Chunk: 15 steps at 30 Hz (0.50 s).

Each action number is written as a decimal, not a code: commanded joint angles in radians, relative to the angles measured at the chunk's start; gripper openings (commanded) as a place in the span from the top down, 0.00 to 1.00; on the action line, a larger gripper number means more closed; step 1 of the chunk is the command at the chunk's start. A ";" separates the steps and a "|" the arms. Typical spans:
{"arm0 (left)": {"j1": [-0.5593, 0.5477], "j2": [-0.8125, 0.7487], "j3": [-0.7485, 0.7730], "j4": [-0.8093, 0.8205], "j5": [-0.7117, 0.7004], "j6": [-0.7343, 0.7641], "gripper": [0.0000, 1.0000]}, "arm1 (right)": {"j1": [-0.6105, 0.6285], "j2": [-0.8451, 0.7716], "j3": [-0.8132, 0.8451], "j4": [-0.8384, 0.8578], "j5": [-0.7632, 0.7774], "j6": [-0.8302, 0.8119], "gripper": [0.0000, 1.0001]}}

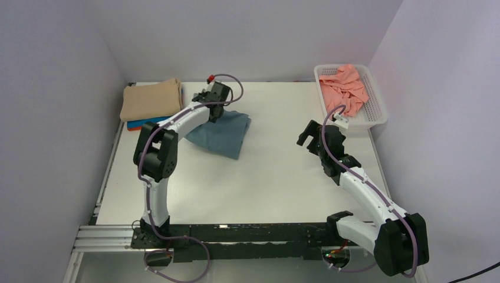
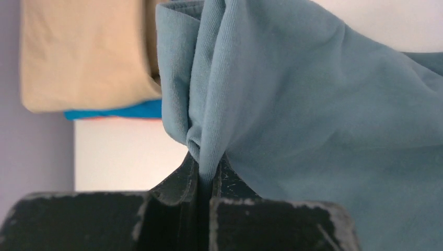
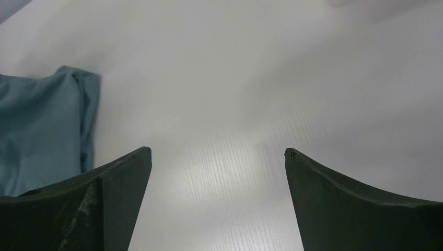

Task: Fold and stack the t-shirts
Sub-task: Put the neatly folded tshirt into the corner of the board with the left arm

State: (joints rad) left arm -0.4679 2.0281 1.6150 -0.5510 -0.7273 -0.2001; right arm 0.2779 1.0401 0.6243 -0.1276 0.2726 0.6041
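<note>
The teal-grey t-shirt [image 1: 224, 134] lies folded left of the table's middle, its far-left edge lifted. My left gripper [image 1: 213, 101] is shut on a bunched fold of it [image 2: 292, 104], with the cloth pinched between the fingers [image 2: 177, 183]. A stack at the back left has a folded tan t-shirt [image 1: 151, 99] on top of a bright blue one [image 1: 144, 124]; both show in the left wrist view, the tan shirt [image 2: 83, 52] above the blue one [image 2: 120, 111]. A salmon pink t-shirt [image 1: 345, 88] lies crumpled in the basket. My right gripper [image 1: 308, 137] is open and empty over bare table [image 3: 218, 157], with the teal shirt [image 3: 42, 125] to its left.
The white perforated basket [image 1: 377, 109] stands at the back right corner. Walls close in on the left, back and right. A thin orange-red edge [image 2: 117, 118] shows under the blue shirt.
</note>
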 commanded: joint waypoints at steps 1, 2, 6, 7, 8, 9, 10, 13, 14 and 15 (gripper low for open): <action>0.088 -0.002 0.059 0.210 -0.077 0.311 1.00 | -0.004 -0.002 0.008 0.050 0.046 -0.041 0.00; 0.103 0.000 0.070 0.245 -0.086 0.355 1.00 | -0.005 -0.002 0.007 0.055 0.049 -0.046 0.00; 0.158 0.024 0.152 0.319 -0.090 0.487 1.00 | -0.005 0.010 0.008 0.050 0.067 -0.055 0.00; 0.168 0.029 0.179 0.308 -0.080 0.493 1.00 | -0.004 0.016 0.008 0.049 0.076 -0.055 0.00; 0.179 0.033 0.202 0.299 -0.072 0.497 1.00 | -0.004 0.020 0.009 0.047 0.082 -0.057 0.00; 0.188 0.034 0.223 0.288 -0.063 0.500 1.00 | -0.005 0.024 0.014 0.040 0.087 -0.059 0.00; 0.195 0.034 0.240 0.284 -0.058 0.504 1.00 | -0.005 0.027 0.016 0.033 0.091 -0.060 0.00; 0.215 0.029 0.283 0.291 -0.076 0.539 1.00 | -0.005 0.032 0.024 0.022 0.090 -0.078 0.00; 0.222 0.028 0.299 0.288 -0.074 0.552 1.00 | -0.005 0.032 0.027 0.015 0.096 -0.080 0.00; 0.229 0.028 0.317 0.280 -0.064 0.561 1.00 | -0.005 0.031 0.029 0.010 0.104 -0.079 0.00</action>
State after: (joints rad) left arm -0.2584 2.0811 1.8359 -0.3229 -0.7654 0.2733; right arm 0.2764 1.0721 0.6243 -0.1268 0.3332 0.5522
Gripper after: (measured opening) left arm 0.072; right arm 0.997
